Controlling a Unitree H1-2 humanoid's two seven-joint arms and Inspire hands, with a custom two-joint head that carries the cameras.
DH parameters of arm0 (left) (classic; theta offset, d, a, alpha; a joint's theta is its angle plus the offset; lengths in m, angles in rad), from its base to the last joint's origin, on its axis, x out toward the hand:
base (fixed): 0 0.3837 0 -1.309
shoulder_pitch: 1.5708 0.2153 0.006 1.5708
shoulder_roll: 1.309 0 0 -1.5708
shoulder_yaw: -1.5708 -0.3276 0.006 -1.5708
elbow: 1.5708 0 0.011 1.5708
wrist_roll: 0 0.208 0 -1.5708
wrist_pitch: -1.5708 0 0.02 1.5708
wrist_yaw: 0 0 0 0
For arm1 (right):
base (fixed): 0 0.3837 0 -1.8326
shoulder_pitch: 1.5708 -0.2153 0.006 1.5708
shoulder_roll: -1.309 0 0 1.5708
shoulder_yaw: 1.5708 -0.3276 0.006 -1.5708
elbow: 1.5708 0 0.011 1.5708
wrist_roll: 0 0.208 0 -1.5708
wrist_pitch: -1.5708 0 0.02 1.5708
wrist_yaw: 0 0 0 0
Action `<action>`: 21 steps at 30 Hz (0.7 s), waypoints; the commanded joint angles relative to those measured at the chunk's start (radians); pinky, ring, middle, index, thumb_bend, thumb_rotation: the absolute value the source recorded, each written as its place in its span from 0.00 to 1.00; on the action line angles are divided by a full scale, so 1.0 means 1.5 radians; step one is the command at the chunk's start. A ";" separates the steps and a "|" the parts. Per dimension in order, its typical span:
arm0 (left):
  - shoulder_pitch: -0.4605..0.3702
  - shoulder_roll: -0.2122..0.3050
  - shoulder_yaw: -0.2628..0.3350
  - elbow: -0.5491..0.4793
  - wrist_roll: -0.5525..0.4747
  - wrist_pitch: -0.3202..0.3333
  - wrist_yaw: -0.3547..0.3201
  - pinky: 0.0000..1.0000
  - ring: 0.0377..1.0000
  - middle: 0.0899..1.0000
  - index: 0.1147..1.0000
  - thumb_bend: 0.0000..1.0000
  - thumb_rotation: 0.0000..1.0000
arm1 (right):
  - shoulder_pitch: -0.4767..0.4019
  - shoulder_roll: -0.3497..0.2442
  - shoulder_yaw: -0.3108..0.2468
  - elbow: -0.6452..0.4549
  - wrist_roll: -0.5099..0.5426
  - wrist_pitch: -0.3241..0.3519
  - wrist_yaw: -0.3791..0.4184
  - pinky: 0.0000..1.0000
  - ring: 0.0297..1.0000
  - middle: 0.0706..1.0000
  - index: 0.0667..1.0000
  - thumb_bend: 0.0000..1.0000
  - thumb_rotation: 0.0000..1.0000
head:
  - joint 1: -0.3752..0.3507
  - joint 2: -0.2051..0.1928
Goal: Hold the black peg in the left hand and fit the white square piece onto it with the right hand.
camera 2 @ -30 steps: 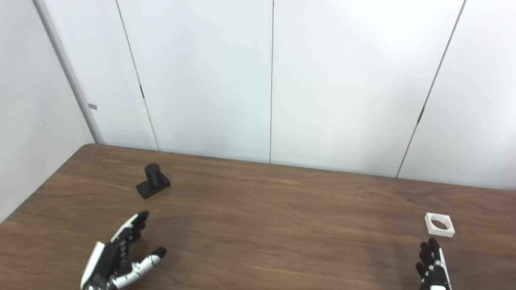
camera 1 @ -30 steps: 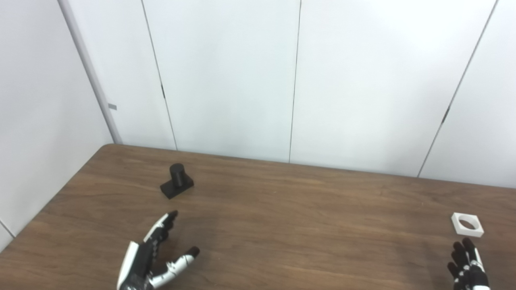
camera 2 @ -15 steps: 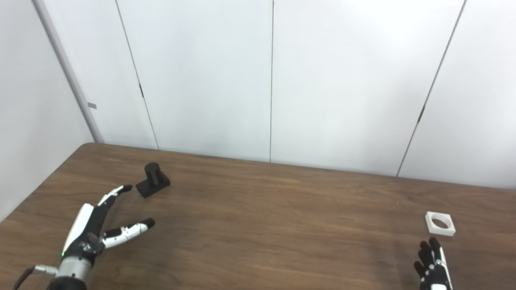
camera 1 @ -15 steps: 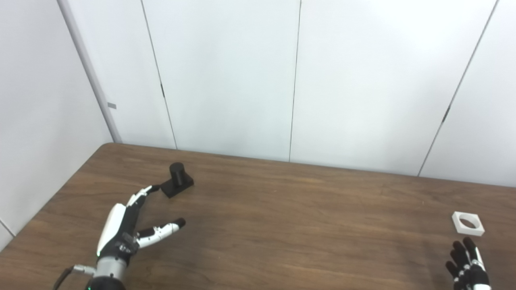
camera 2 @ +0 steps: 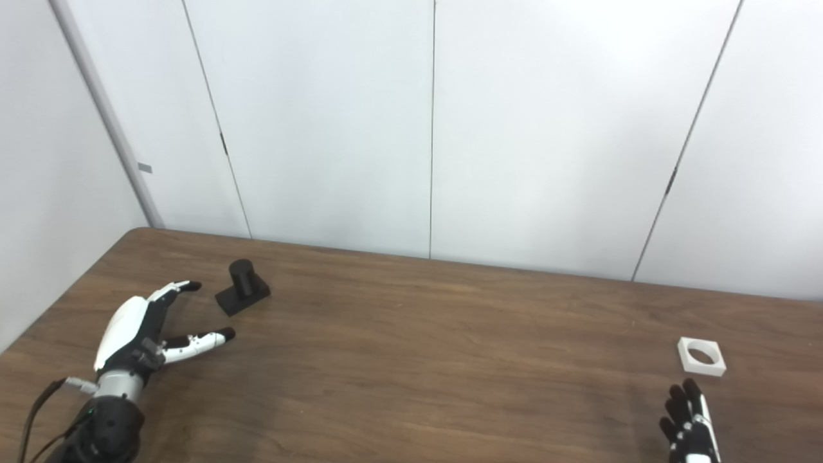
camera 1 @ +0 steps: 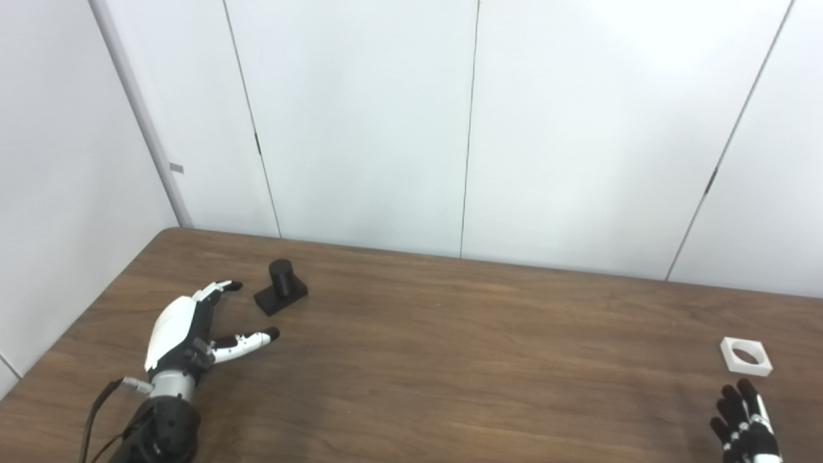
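The black peg (camera 1: 281,293), a short cylinder on a square black base, stands on the brown table at the back left; it also shows in the right eye view (camera 2: 242,294). My left hand (camera 1: 193,325) is open just left of and in front of the peg, fingers and thumb spread toward it, not touching it. The white square piece (camera 1: 746,356) with a round hole lies flat at the far right. My right hand (camera 1: 744,429) is at the bottom right edge, just in front of the piece, fingers apart and holding nothing; it is partly cut off by the picture's edge.
The brown wooden table (camera 1: 450,360) runs across the view. White wall panels (camera 1: 463,128) stand right behind its back edge. The table's left edge and rounded back corner lie close to the peg. A cable runs along my left forearm (camera 1: 96,418).
My left hand has moved forward and to the left, from the bottom edge up beside the peg, staying open. The right hand, peg and white piece have barely moved.
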 commanded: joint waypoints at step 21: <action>-0.180 0.025 -0.075 0.179 0.003 0.022 0.013 1.00 1.00 0.95 0.80 0.91 0.40 | 0.040 0.013 0.008 -0.012 -0.009 0.007 -0.008 0.98 0.98 0.97 1.00 0.46 1.00 | -0.005 0.010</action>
